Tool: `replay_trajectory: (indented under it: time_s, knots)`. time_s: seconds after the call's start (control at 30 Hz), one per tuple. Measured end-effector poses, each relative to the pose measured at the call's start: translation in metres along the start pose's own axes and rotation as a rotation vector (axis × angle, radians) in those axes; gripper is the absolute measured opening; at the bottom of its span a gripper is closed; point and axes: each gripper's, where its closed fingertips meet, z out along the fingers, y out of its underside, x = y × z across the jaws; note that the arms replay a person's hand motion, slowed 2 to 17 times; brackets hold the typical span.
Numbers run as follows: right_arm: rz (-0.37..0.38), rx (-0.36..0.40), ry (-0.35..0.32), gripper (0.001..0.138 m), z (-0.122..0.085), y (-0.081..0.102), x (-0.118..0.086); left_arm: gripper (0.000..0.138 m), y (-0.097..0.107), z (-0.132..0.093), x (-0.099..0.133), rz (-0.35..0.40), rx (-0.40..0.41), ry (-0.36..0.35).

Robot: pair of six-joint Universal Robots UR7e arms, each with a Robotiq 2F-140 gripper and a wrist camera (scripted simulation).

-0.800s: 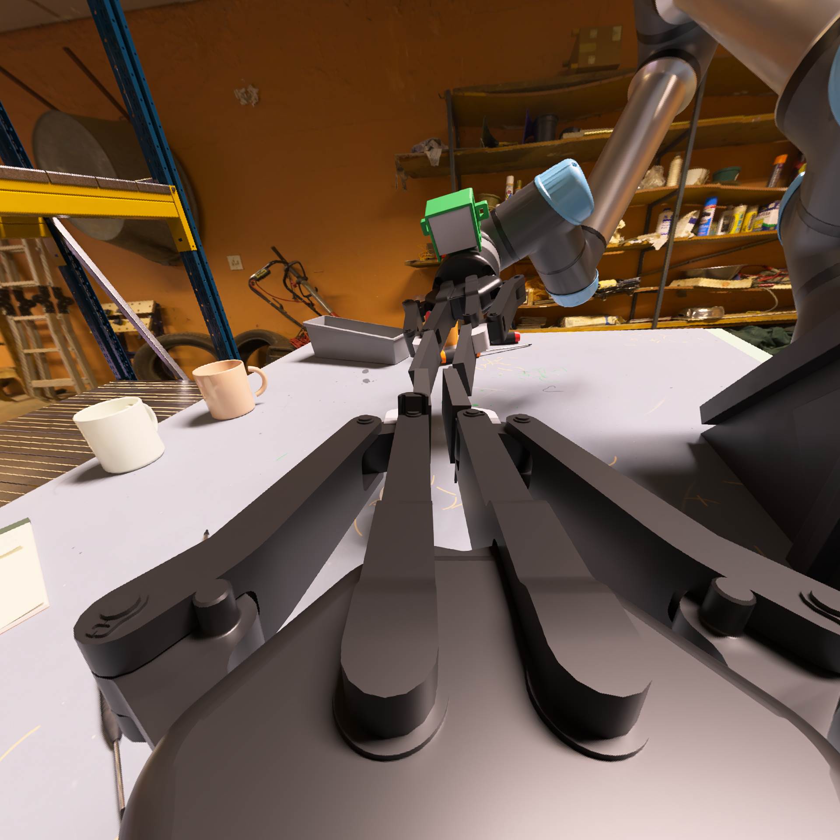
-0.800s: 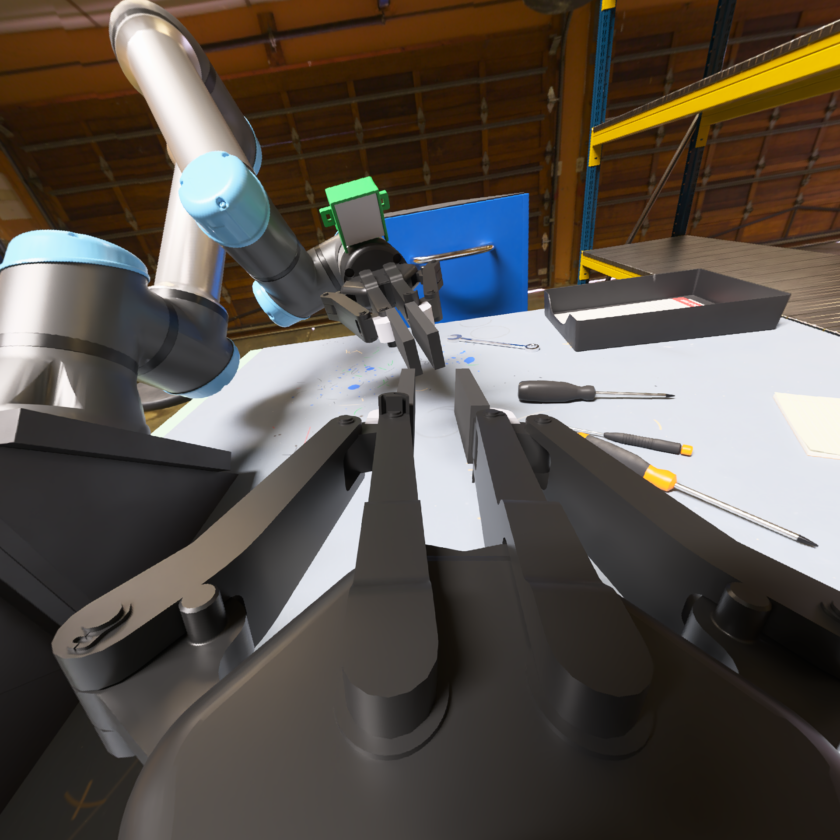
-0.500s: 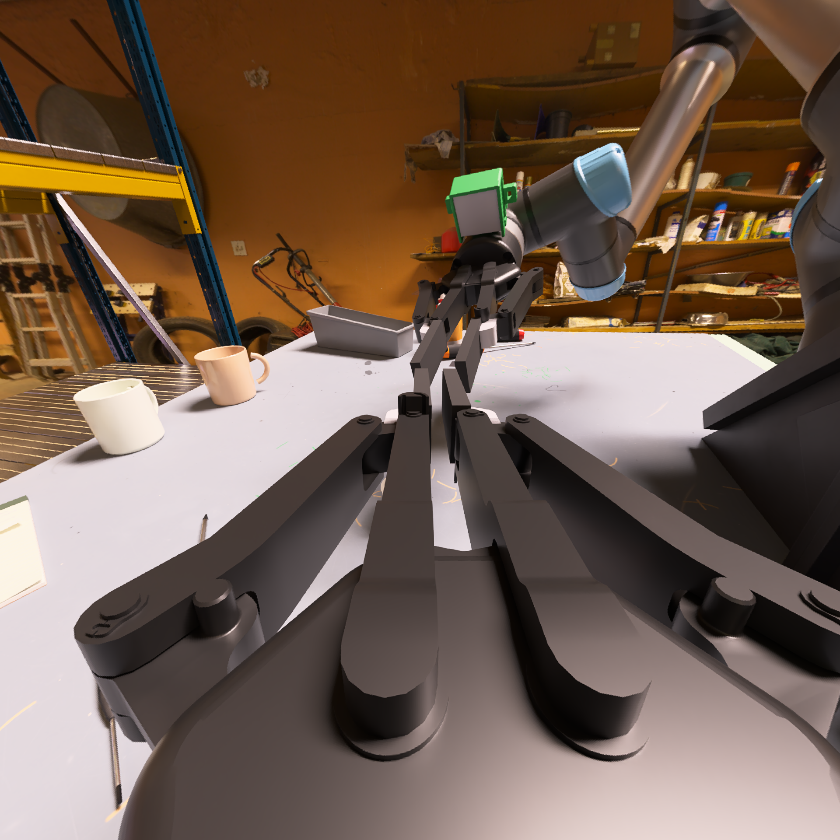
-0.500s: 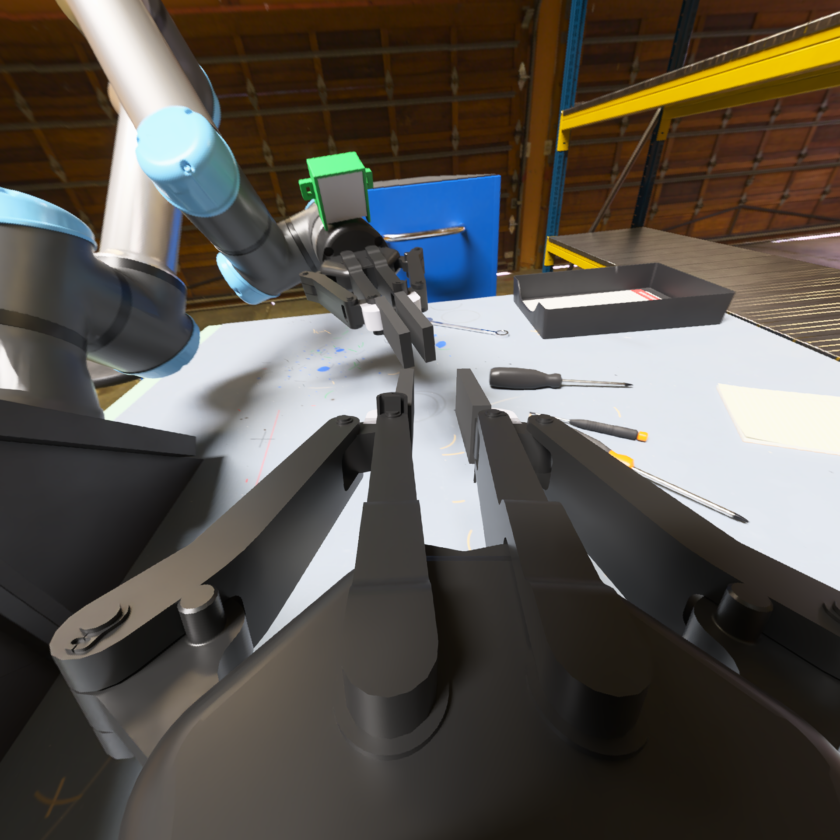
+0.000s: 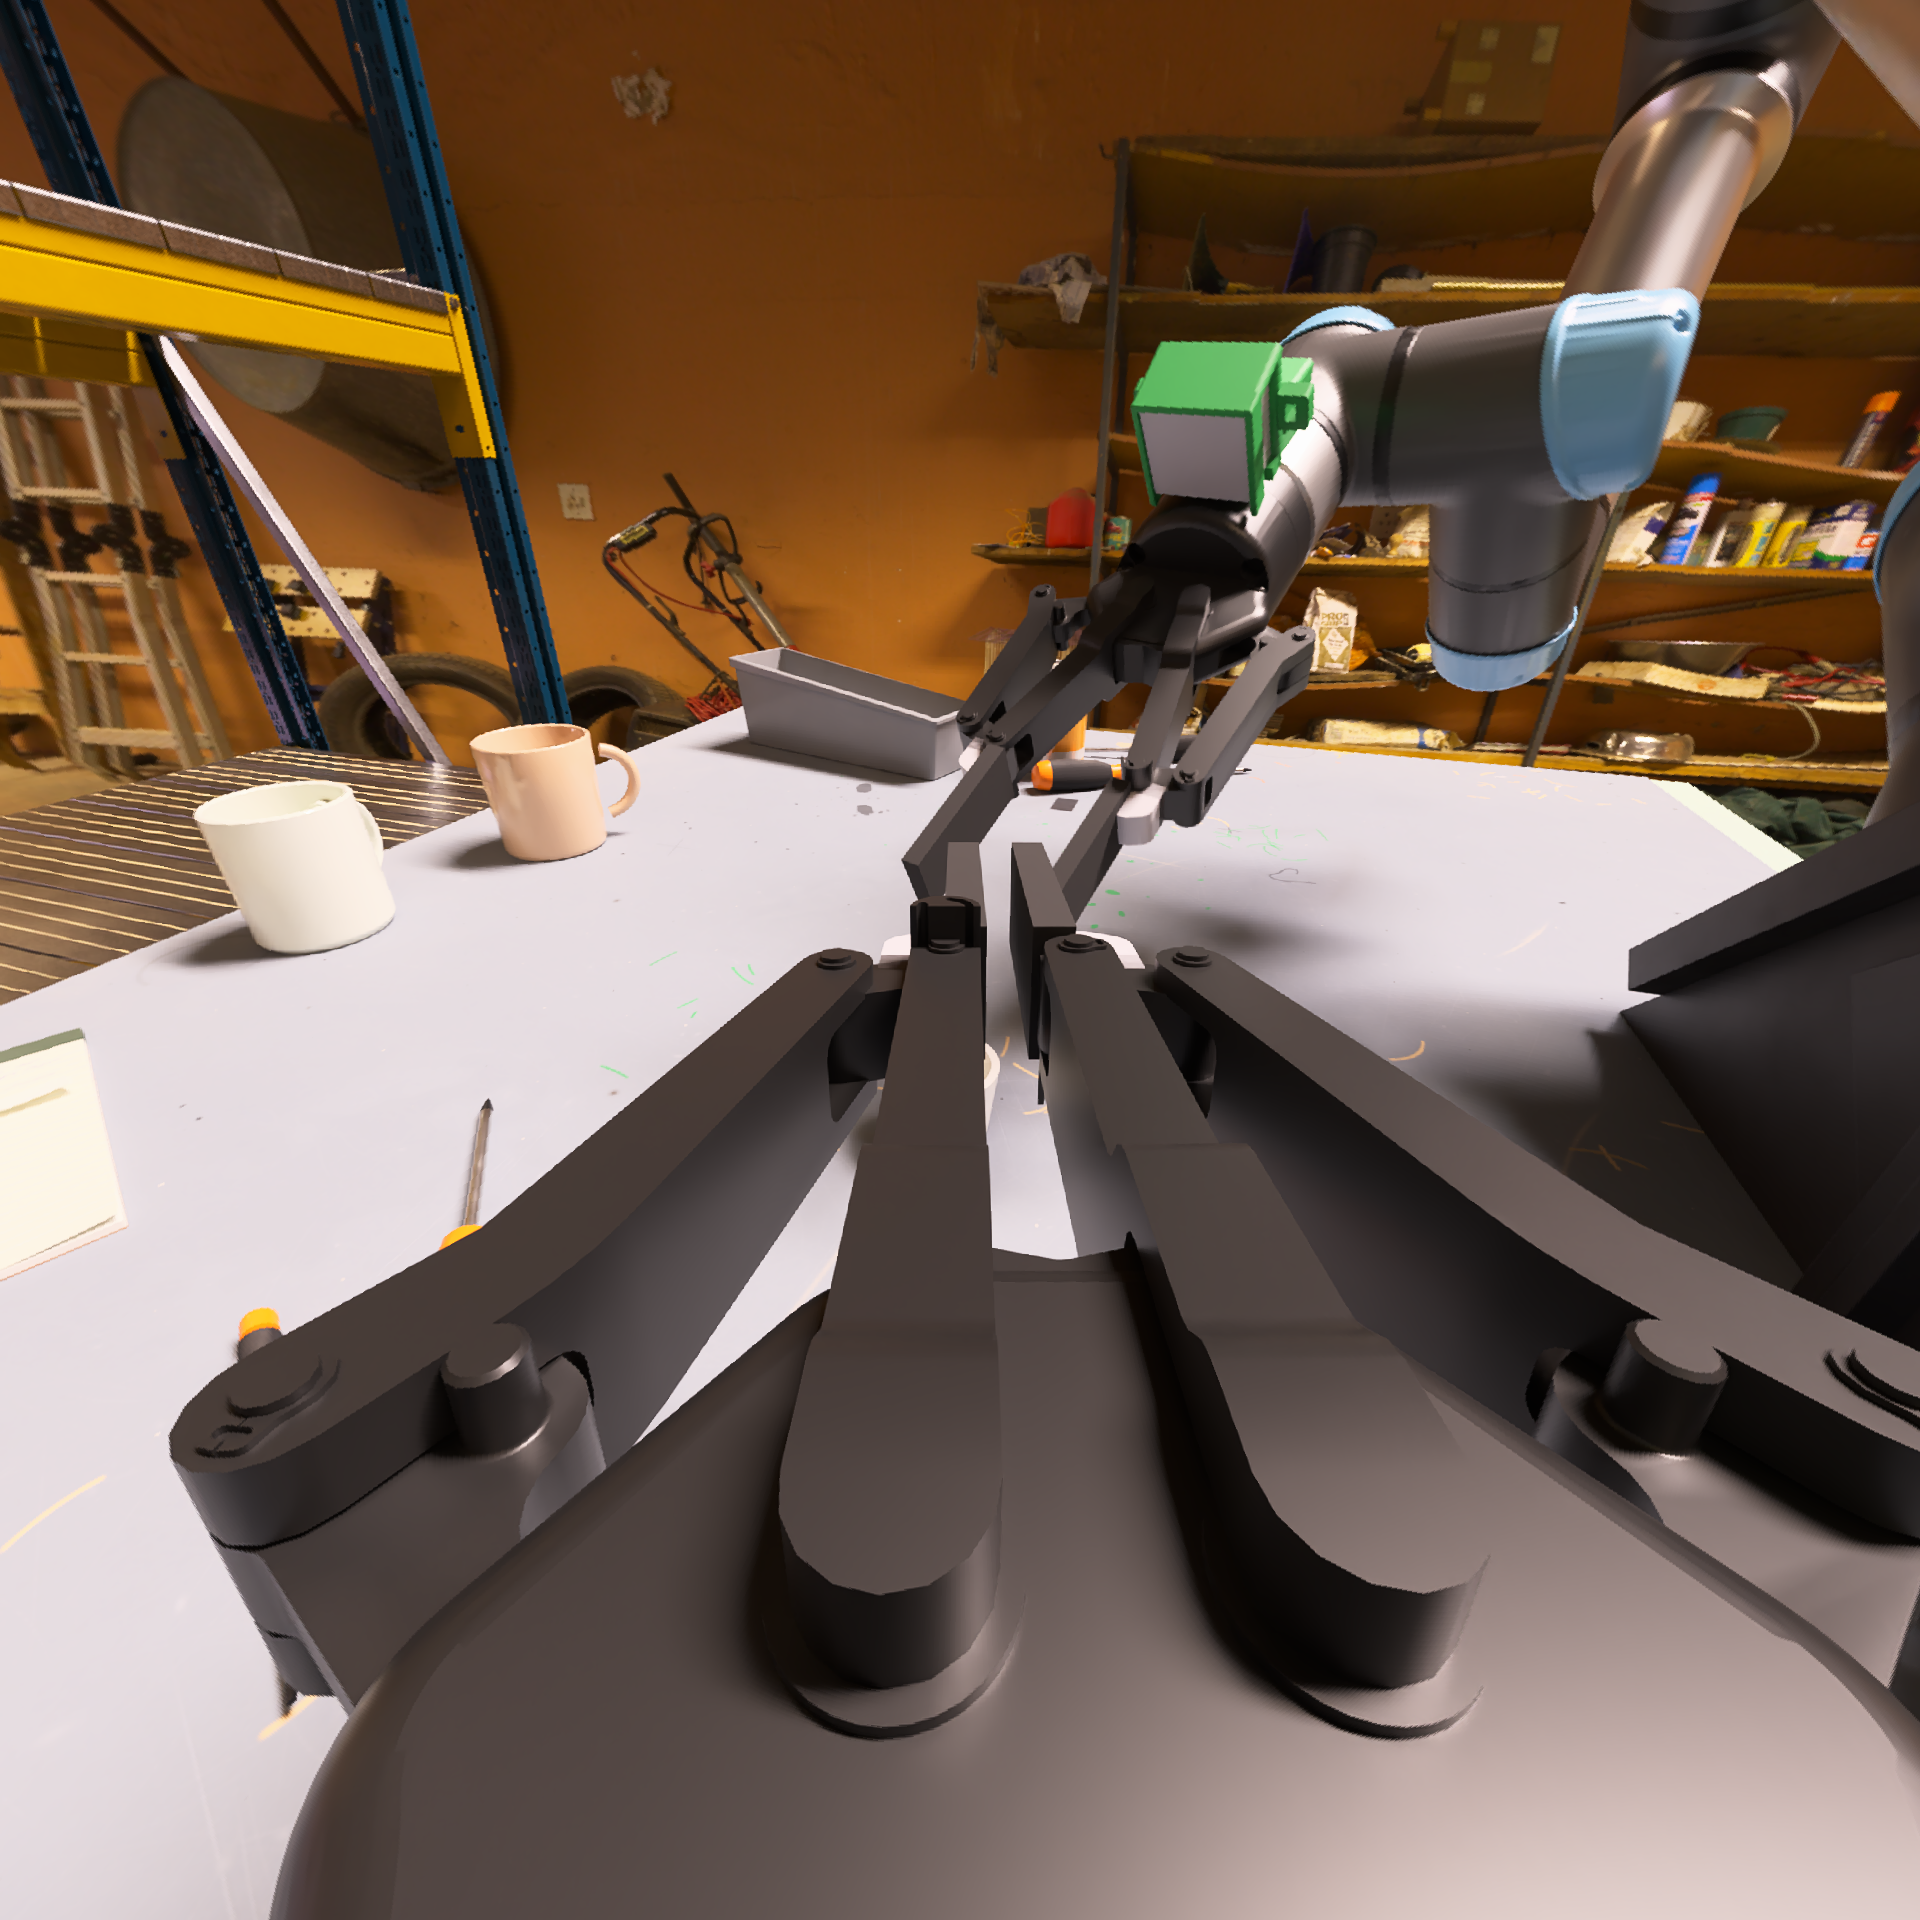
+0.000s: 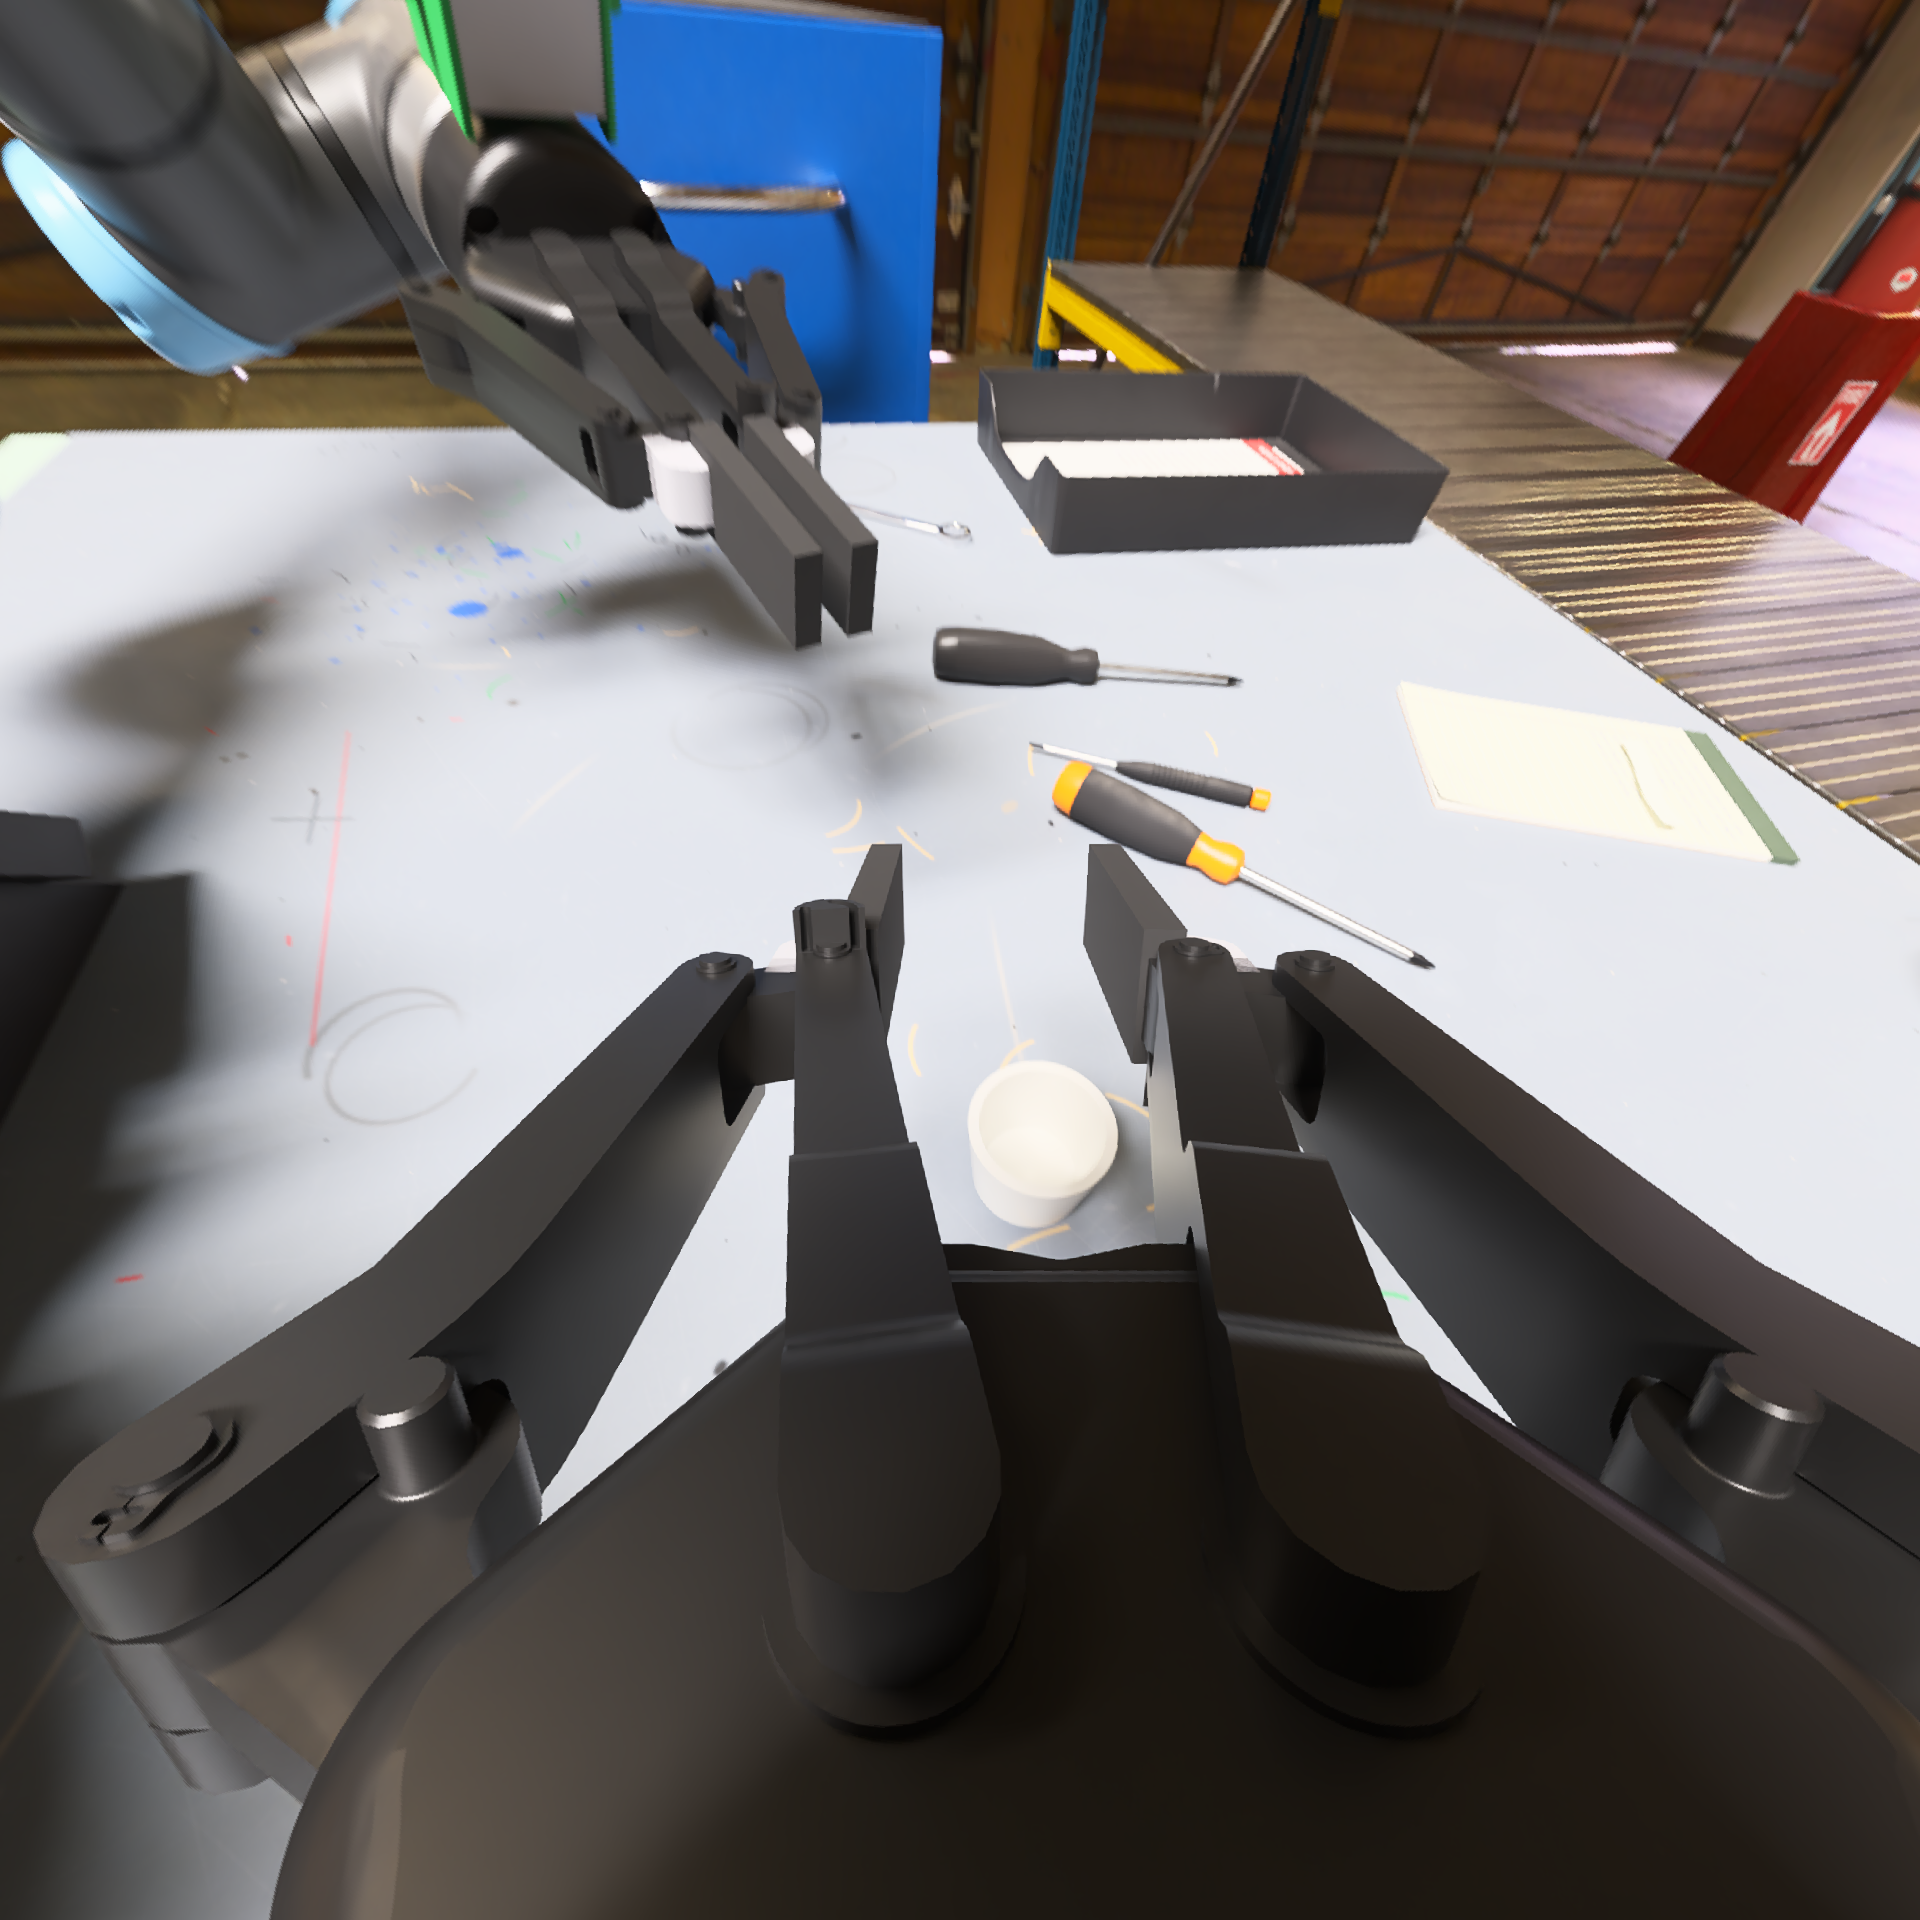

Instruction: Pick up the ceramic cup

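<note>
Orange workshop walls and cluttered shelves stand behind a pale grey worktop (image 5: 623,987) marked with scratches and paint flecks. At its far left edge in the left wrist view stand a white mug (image 5: 296,868) and, just beside it, a peach mug (image 5: 545,790), with a grey bin (image 5: 847,712) farther along.

Nothing has been lifted yet, so the whole grasp is left to do. The left tool (image 5: 992,883) hangs above the middle of the worktop with its fingers drawn nearly together on nothing. The right tool (image 6: 992,883) holds its fingers a moderate way apart, also empty.

A small white handleless cup (image 6: 1042,1141) stands upright on the worktop below the right tool, seen between its two fingers but closer to the wrist than the tips, and touching neither. Which vessel counts as the ceramic cup is a judgement; this one is likeliest, being nearest. Further right lie a black screwdriver (image 6: 1013,660), two orange-trimmed screwdrivers (image 6: 1143,821), a dark tray (image 6: 1226,509) and a notepad (image 6: 1579,774).
</note>
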Motion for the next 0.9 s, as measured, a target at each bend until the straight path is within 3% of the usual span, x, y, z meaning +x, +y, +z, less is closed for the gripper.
replay_trajectory:
  time_s: [0.63,0.9]
  knots:
    - [-0.019,-0.385,0.114,0.067,0.037,0.089,0.014,0.008,0.012,-0.005,-0.015,-0.049,-0.012,-0.031]
    - [-0.043,-0.422,0.122,0.060,0.047,0.105,0.017,0.008,0.016,-0.006,-0.018,-0.064,-0.010,-0.032]
